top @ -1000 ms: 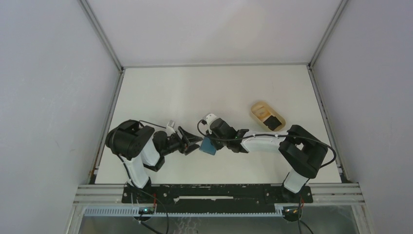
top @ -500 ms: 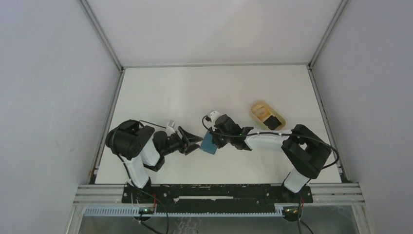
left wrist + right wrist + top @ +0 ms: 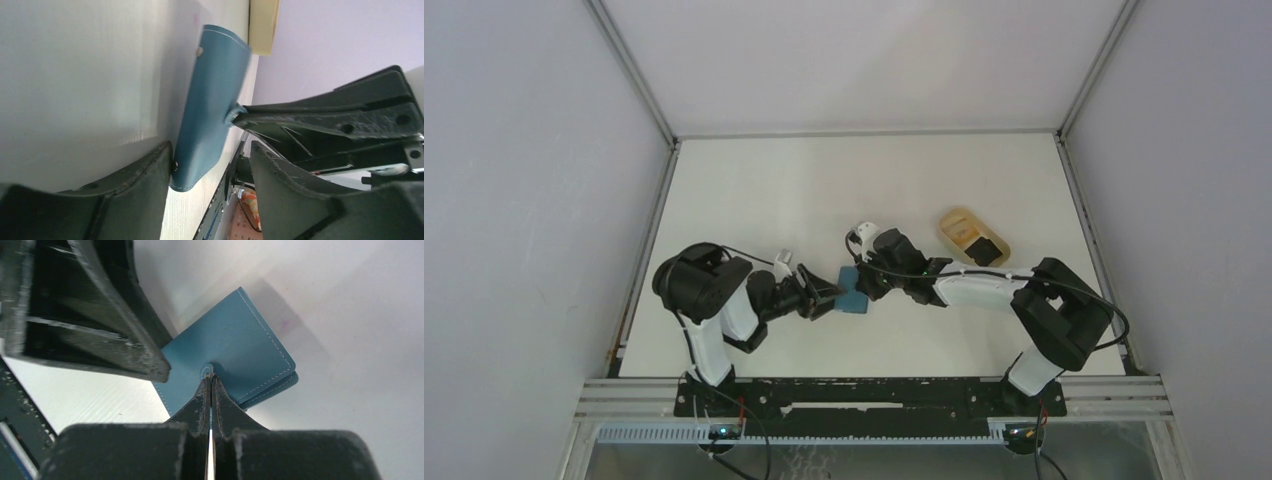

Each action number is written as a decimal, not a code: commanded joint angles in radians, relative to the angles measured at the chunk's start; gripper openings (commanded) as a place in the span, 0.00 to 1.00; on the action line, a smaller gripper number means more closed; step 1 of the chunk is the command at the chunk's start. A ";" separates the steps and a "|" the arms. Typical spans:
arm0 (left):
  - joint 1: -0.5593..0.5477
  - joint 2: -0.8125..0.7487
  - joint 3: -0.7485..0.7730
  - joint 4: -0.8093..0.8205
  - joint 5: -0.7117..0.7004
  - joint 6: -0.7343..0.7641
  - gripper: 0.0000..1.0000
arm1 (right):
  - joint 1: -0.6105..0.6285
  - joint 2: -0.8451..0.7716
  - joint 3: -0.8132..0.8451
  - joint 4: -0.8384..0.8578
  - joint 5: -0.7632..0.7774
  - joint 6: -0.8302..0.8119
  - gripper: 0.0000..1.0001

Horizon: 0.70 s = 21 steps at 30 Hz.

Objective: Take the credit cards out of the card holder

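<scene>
The teal card holder [image 3: 854, 292] is held folded just above the table between the two arms. My right gripper [image 3: 210, 374] is shut on its little snap tab, fingertips pinched together at the holder's [image 3: 235, 352] edge. My left gripper [image 3: 210, 167] is open around the holder's [image 3: 212, 105] near corner. One of its fingers [image 3: 142, 182] touches the corner and the other stands apart. In the top view the left gripper [image 3: 829, 295] meets the holder from the left and the right gripper [image 3: 865, 284] from the right. A pale tan tray with a black card [image 3: 987, 251] in it lies farther right.
The white table [image 3: 824, 190] is walled on three sides by grey panels. Both arm bases stand on a black rail [image 3: 864, 395] at the near edge. The right arm's fingers [image 3: 325, 115] cross the left wrist view just above the holder.
The right gripper has closed on the snap tab. The left arm has slid right, bringing its open jaws around the holder's corner. The holder has shifted slightly away.
</scene>
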 commanded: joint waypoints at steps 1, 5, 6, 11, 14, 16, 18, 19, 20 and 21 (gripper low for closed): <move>-0.009 0.010 0.007 0.000 -0.019 0.012 0.58 | -0.014 -0.073 -0.012 0.106 -0.080 0.030 0.00; -0.009 0.002 0.006 0.001 -0.019 0.008 0.39 | -0.028 -0.084 -0.022 0.114 -0.099 0.031 0.00; -0.009 -0.001 0.007 0.001 -0.018 0.007 0.34 | -0.031 -0.087 -0.024 0.114 -0.101 0.032 0.00; -0.009 -0.013 0.006 0.001 -0.017 0.004 0.01 | -0.040 -0.107 -0.049 0.137 -0.114 0.043 0.00; -0.009 -0.017 0.003 0.002 -0.019 0.004 0.00 | -0.062 -0.139 -0.086 0.178 -0.134 0.065 0.00; -0.009 -0.017 0.002 0.002 -0.023 0.005 0.00 | -0.090 -0.181 -0.121 0.217 -0.170 0.086 0.00; -0.008 -0.019 -0.001 0.001 -0.025 0.007 0.00 | -0.129 -0.221 -0.157 0.265 -0.234 0.119 0.00; -0.008 -0.020 -0.001 0.002 -0.029 0.009 0.00 | -0.148 -0.242 -0.175 0.289 -0.272 0.133 0.00; -0.008 -0.020 -0.002 0.002 -0.031 0.010 0.00 | -0.168 -0.260 -0.191 0.313 -0.309 0.145 0.00; -0.009 -0.022 -0.001 0.002 -0.032 0.009 0.00 | -0.188 -0.275 -0.207 0.337 -0.353 0.161 0.00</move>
